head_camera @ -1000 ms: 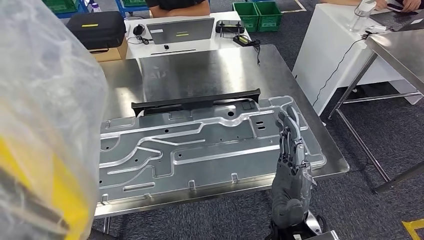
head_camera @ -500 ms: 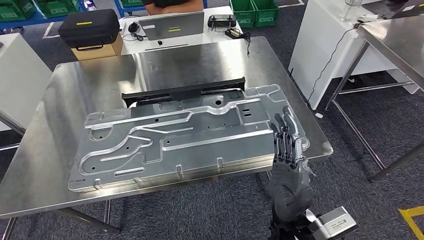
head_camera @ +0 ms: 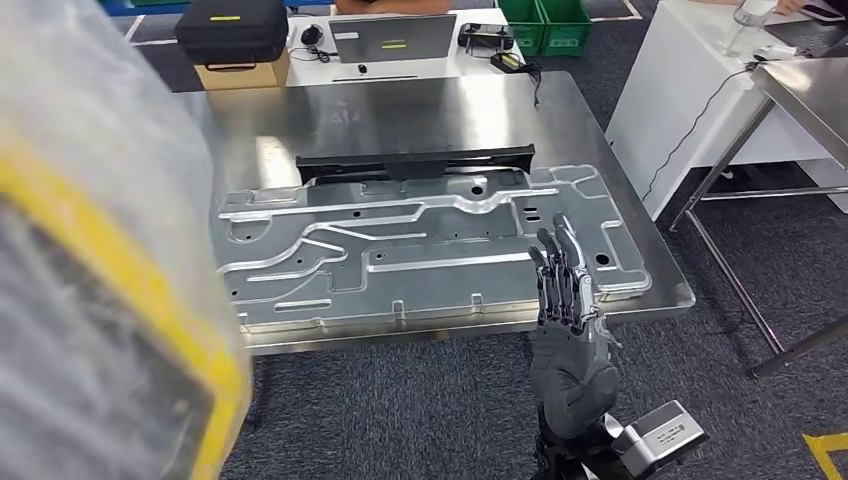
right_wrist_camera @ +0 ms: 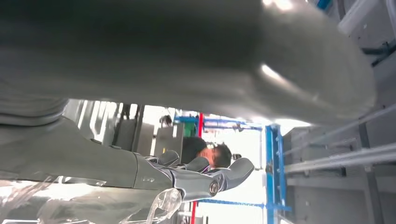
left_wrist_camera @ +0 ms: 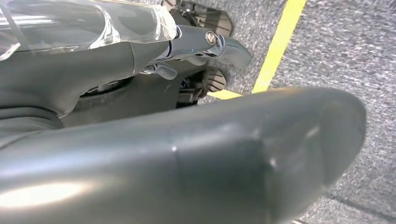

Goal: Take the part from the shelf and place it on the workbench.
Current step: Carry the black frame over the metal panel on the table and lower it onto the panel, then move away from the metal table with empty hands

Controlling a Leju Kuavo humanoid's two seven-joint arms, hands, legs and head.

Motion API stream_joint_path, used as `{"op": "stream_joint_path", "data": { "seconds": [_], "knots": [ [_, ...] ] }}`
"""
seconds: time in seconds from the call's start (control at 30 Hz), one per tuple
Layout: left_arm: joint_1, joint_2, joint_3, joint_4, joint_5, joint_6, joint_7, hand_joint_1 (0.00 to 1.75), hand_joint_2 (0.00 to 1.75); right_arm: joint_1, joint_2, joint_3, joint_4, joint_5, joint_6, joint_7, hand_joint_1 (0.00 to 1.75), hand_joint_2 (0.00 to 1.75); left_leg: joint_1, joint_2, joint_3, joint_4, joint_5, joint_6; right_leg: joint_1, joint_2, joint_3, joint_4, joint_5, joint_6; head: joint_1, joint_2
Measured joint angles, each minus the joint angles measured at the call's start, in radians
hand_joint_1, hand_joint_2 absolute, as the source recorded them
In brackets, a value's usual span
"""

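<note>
Plastic-wrapped part (head_camera: pixel 100 300) is swinging back into the head view on the robot's left: clear film over something dark with a yellow band, close to the camera, covering the left third of the picture. Half a second ago that side was showing bare steel surface (head_camera: pixel 430 120); a second ago the wrap was there too. So the view itself is panning, not the table things.

Right hand (head_camera: pixel 570 330) is staying raised in front of the surface's near edge, fingers straight and slightly apart, holding nothing, and sitting a little lower in frame than before. Left hand (left_wrist_camera: pixel 187 154) is showing up close in the left wrist view with film (left_wrist_camera: pixel 88 23) across it; its fingers are open and holding nothing.

Stamped metal panel (head_camera: pixel 420 250) and black bar (head_camera: pixel 410 163) behind it are lying on the surface, same relative layout across all three pictures.

Judgement: part is in neither hand and not yet over the surface. Placement is still pending, and the panel is taking most of the near side, so free space is looking like the far strip and left edge.
</note>
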Motion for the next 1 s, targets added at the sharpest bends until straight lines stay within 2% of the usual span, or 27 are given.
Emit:
{"op": "stream_joint_path", "data": {
  "seconds": [0.03, 0.07, 0.1, 0.13, 0.17, 0.23, 0.27, 0.3, 0.37, 0.43, 0.47, 0.53, 0.57, 0.6, 0.63, 0.67, 0.73, 0.77, 0.8, 0.87, 0.9, 0.97, 1.0],
  "knots": [
    [0.0, 0.0, 0.0, 0.0, 0.0, 0.0, 0.0, 0.0, 0.0, 0.001, 0.0, 0.0, 0.002, 0.001, 0.0, 0.0, 0.0, 0.0, -0.001, -0.006, -0.005, 0.0, 0.004, 0.003, 0.001, 0.006, -0.03, 0.072, -0.035, 0.001, 0.001, 0.0],
    [0.001, 0.0, 0.0, 0.0, 0.0, 0.0, 0.0, 0.0, 0.0, 0.001, 0.0, 0.0, 0.004, 0.001, 0.0, 0.0, 0.0, 0.0, -0.002, -0.014, -0.01, 0.001, 0.008, 0.004, 0.001, 0.009, -0.053, 0.131, -0.058, 0.002, 0.001, 0.0],
    [0.003, 0.0, 0.0, 0.0, 0.0, 0.001, 0.0, 0.0, 0.0, 0.002, 0.0, 0.0, 0.007, 0.001, 0.0, 0.0, 0.0, 0.0, -0.002, -0.021, -0.013, 0.002, 0.01, 0.004, 0.001, 0.01, -0.061, 0.158, -0.062, 0.002, 0.001, 0.0],
    [0.004, 0.0, 0.0, 0.0, 0.0, 0.002, 0.0, 0.0, 0.0, 0.002, 0.0, 0.0, 0.009, 0.001, 0.0, 0.001, 0.0, 0.0, -0.003, -0.03, -0.014, 0.002, 0.012, 0.003, 0.002, 0.011, -0.048, 0.142, -0.045, 0.001, 0.001, 0.0],
    [0.005, 0.0, 0.0, 0.0, 0.0, 0.003, 0.0, 0.0, 0.0, 0.003, 0.0, 0.0, 0.011, 0.001, 0.0, 0.001, 0.0, 0.0, -0.003, -0.04, -0.014, 0.003, 0.013, 0.002, 0.002, 0.019, -0.015, 0.085, -0.012, -0.003, 0.001, 0.0],
    [0.004, -0.001, 0.0, 0.0, 0.0, 0.004, 0.001, 0.0, 0.0, 0.002, 0.0, 0.0, 0.014, 0.001, 0.001, 0.001, 0.0, 0.0, -0.005, -0.06, -0.016, 0.007, 0.014, -0.001, 0.002, 0.056, 0.065, -0.064, 0.046, -0.014, 0.001, 0.0],
    [0.002, -0.002, 0.0, 0.0, 0.0, 0.004, 0.002, 0.0, 0.0, 0.002, 0.0, 0.0, 0.015, 0.002, 0.002, 0.001, 0.0, 0.0, -0.004, -0.068, -0.021, 0.01, 0.014, -0.004, 0.002, 0.072, 0.09, -0.116, 0.06, -0.018, 0.0, 0.0],
    [0.001, -0.002, 0.0, 0.0, -0.001, 0.004, 0.003, 0.0, 0.0, 0.002, 0.0, 0.0, 0.016, 0.002, 0.004, 0.001, 0.0, 0.0, -0.004, -0.077, -0.028, 0.013, 0.016, -0.009, 0.003, 0.081, 0.101, -0.142, 0.061, -0.021, 0.0, 0.0],
    [0.001, -0.002, 0.0, 0.0, -0.001, 0.004, 0.005, 0.0, 0.0, 0.001, 0.001, 0.0, 0.019, 0.002, 0.009, 0.001, 0.0, 0.0, -0.001, -0.092, -0.039, 0.014, 0.019, -0.02, 0.003, 0.068, 0.101, -0.151, 0.059, -0.024, 0.0, 0.0],
    [0.003, -0.002, 0.0, 0.0, -0.001, 0.004, 0.006, 0.0, 0.0, -0.001, 0.002, 0.0, 0.021, 0.001, 0.014, 0.001, 0.0, 0.0, -0.001, -0.076, -0.055, 0.04, 0.003, -0.032, -0.003, 0.047, 0.102, -0.158, 0.063, -0.031, -0.002, 0.0],
    [0.002, -0.002, 0.0, 0.0, -0.001, 0.004, 0.005, 0.0, 0.0, -0.002, 0.003, 0.0, 0.021, -0.001, 0.018, 0.002, 0.0, 0.0, 0.0, -0.059, -0.076, 0.082, -0.02, -0.04, -0.007, 0.034, 0.103, -0.161, 0.064, -0.034, -0.004, 0.0],
    [-0.001, -0.002, 0.001, 0.0, -0.001, 0.004, 0.003, 0.0, 0.0, -0.002, 0.003, 0.0, 0.024, -0.008, 0.031, 0.004, 0.0, 0.0, 0.009, -0.029, -0.145, 0.219, -0.082, -0.055, -0.008, 0.01, 0.103, -0.161, 0.063, -0.037, -0.009, 0.0],
    [-0.004, -0.001, 0.001, 0.0, -0.002, 0.006, 0.003, 0.0, 0.0, -0.002, 0.003, 0.0, 0.026, -0.012, 0.038, 0.006, 0.0, 0.0, 0.014, -0.023, -0.18, 0.285, -0.104, -0.062, -0.008, -0.003, 0.103, -0.161, 0.063, -0.037, -0.009, 0.0],
    [-0.006, 0.0, 0.001, 0.0, -0.003, 0.008, 0.003, 0.0, 0.0, -0.002, 0.003, 0.001, 0.028, -0.015, 0.045, 0.007, 0.0, 0.0, 0.018, -0.021, -0.199, 0.32, -0.108, -0.067, -0.01, -0.016, 0.103, -0.161, 0.062, -0.036, -0.009, 0.0],
    [-0.007, 0.001, 0.002, 0.0, -0.003, 0.01, 0.003, 0.0, 0.0, -0.003, 0.003, 0.001, 0.031, -0.017, 0.05, 0.008, 0.0, 0.0, 0.022, -0.018, -0.198, 0.314, -0.092, -0.071, -0.011, -0.028, 0.105, -0.161, 0.06, -0.034, -0.009, 0.0],
    [-0.007, 0.002, 0.002, 0.0, -0.004, 0.011, 0.005, 0.0, 0.0, -0.003, 0.003, 0.001, 0.033, -0.018, 0.054, 0.009, 0.0, 0.0, 0.025, -0.011, -0.175, 0.266, -0.061, -0.075, -0.013, -0.039, 0.107, -0.161, 0.059, -0.032, -0.009, 0.0],
    [-0.004, 0.002, 0.002, 0.0, -0.005, 0.012, 0.009, 0.0, 0.0, -0.005, 0.003, 0.001, 0.036, -0.021, 0.06, 0.01, 0.0, 0.0, 0.026, 0.025, -0.102, 0.116, 0.008, -0.08, -0.014, -0.055, 0.114, -0.16, 0.054, -0.022, -0.01, 0.0],
    [-0.004, 0.002, 0.002, 0.0, -0.006, 0.012, 0.012, 0.0, 0.0, -0.007, 0.003, 0.001, 0.037, -0.022, 0.063, 0.01, 0.0, 0.0, 0.024, 0.04, -0.078, 0.062, 0.027, -0.076, -0.012, -0.062, 0.116, -0.16, 0.052, -0.016, -0.009, 0.0],
    [-0.004, 0.001, 0.002, 0.0, -0.007, 0.013, 0.014, 0.0, 0.0, -0.01, 0.004, 0.001, 0.038, -0.022, 0.067, 0.011, 0.0, 0.0, 0.021, 0.05, -0.067, 0.032, 0.034, -0.071, -0.009, -0.068, 0.117, -0.16, 0.05, -0.01, -0.008, 0.0],
    [-0.002, 0.0, 0.001, 0.0, -0.007, 0.016, 0.016, 0.0, 0.0, -0.014, 0.004, 0.002, 0.039, -0.022, 0.08, 0.012, 0.0, 0.0, 0.015, 0.039, -0.071, 0.026, 0.034, -0.052, -0.007, -0.083, 0.119, -0.162, 0.05, 0.002, -0.005, 0.0],
    [0.001, 0.0, 0.001, 0.0, -0.008, 0.018, 0.016, 0.0, 0.0, -0.016, 0.004, 0.002, 0.04, -0.022, 0.087, 0.013, 0.0, 0.0, 0.015, 0.03, -0.072, 0.025, 0.036, -0.043, -0.01, -0.081, 0.12, -0.161, 0.047, 0.008, -0.005, 0.0],
    [0.002, 0.0, 0.001, 0.0, -0.014, 0.022, 0.017, 0.0, 0.0, -0.019, 0.004, 0.003, 0.041, -0.022, 0.099, 0.014, 0.0, 0.0, 0.016, 0.012, -0.072, 0.021, 0.041, -0.027, -0.015, -0.047, 0.104, -0.119, 0.013, 0.013, -0.004, 0.0],
    [0.002, 0.0, 0.0, 0.0, -0.019, 0.023, 0.017, 0.0, 0.0, -0.02, 0.003, 0.003, 0.042, -0.022, 0.104, 0.015, 0.0, 0.0, 0.017, 0.002, -0.071, 0.02, 0.043, -0.02, -0.015, -0.021, 0.079, -0.064, -0.019, 0.013, -0.004, 0.0]
  ]
}}
